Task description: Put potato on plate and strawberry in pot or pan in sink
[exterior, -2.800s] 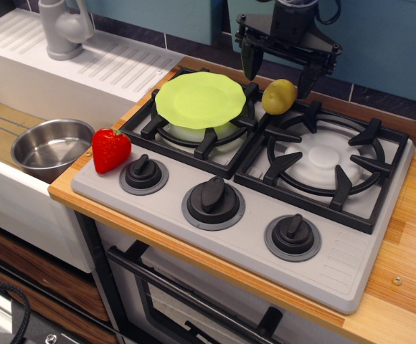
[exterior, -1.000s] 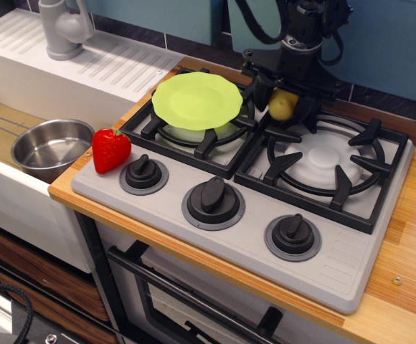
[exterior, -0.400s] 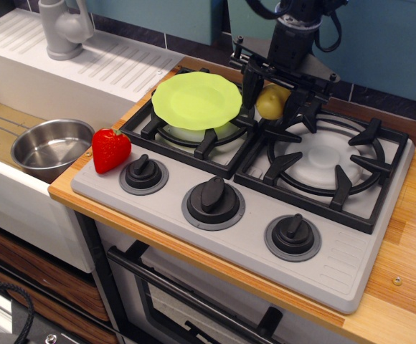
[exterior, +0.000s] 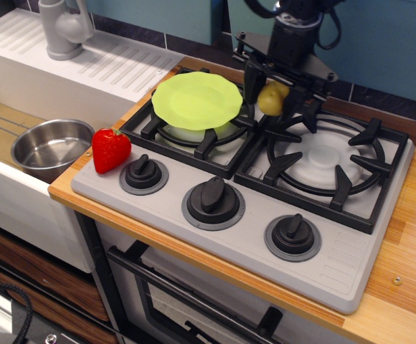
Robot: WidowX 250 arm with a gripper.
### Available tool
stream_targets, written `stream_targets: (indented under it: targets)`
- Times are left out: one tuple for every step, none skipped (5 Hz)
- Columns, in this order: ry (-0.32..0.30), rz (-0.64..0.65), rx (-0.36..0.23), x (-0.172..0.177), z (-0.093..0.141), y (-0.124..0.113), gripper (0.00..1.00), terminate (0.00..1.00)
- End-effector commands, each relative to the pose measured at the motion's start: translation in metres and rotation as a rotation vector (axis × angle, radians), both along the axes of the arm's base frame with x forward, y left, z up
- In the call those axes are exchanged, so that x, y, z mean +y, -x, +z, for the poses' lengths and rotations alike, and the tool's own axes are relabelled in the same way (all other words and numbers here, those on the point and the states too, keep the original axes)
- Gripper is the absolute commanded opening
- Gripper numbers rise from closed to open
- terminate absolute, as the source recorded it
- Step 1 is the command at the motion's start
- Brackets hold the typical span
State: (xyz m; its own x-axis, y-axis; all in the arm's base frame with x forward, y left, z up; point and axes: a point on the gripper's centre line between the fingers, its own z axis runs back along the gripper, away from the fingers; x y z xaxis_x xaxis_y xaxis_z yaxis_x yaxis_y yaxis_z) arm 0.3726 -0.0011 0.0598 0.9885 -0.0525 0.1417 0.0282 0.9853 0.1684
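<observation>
One gripper (exterior: 275,92) is seen at the back of the stove (exterior: 251,208), its fingers pinched on the potato (exterior: 272,99), which is held between the two rear burners, just right of the plate (exterior: 196,100). The plate is found resting on the left burner grate. The strawberry (exterior: 110,150) is noted on the stove's front left corner, beside a knob (exterior: 143,173). The pot (exterior: 49,148) is observed in the sink (exterior: 0,143), with the tap (exterior: 63,29) behind.
</observation>
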Motion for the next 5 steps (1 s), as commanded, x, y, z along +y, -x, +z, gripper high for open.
stream_targets:
  targets:
    - [-0.045, -0.097, -0.123, 0.060, 0.043, -0.016, 0.00, 0.00]
    - [-0.059, -0.118, -0.114, 0.076, 0.049, -0.016, 0.00, 0.00]
    - [-0.067, -0.131, -0.115, 0.088, 0.047, -0.018, 0.00, 0.00]
    - [-0.069, -0.136, -0.113, 0.089, 0.042, -0.025, 1.00, 0.00]
    - [-0.042, -0.133, -0.127, 0.089, 0.039, -0.023, 1.00, 0.00]
